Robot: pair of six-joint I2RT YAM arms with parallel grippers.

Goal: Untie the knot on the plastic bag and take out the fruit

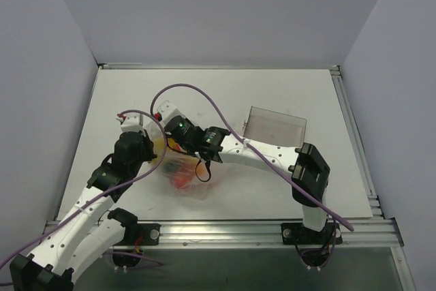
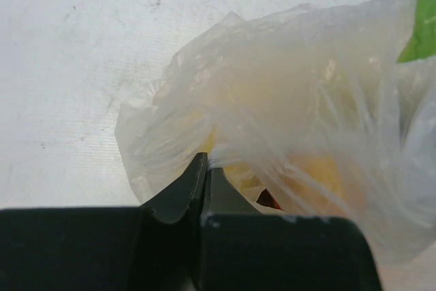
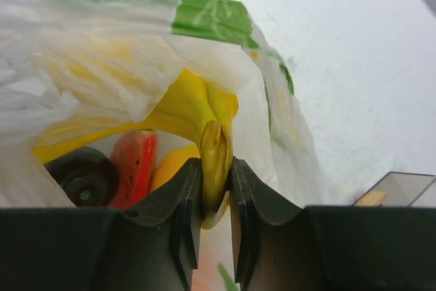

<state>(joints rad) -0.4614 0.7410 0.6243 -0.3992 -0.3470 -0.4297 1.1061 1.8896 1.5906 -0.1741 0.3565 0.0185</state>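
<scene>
The plastic bag lies crumpled between the two arms, thin and whitish with green prints. My left gripper is shut on a bunched fold of the plastic bag at its left side. My right gripper reaches into the bag's mouth and is shut on the stem end of the yellow banana. Beside the banana inside the bag lie a red piece and a dark ball. The knot cannot be made out in any view. From above, both grippers meet over the bag.
A clear rigid box stands on the white table to the right of the bag, and its corner shows in the right wrist view. Purple cables loop over both arms. Walls close in the table on three sides.
</scene>
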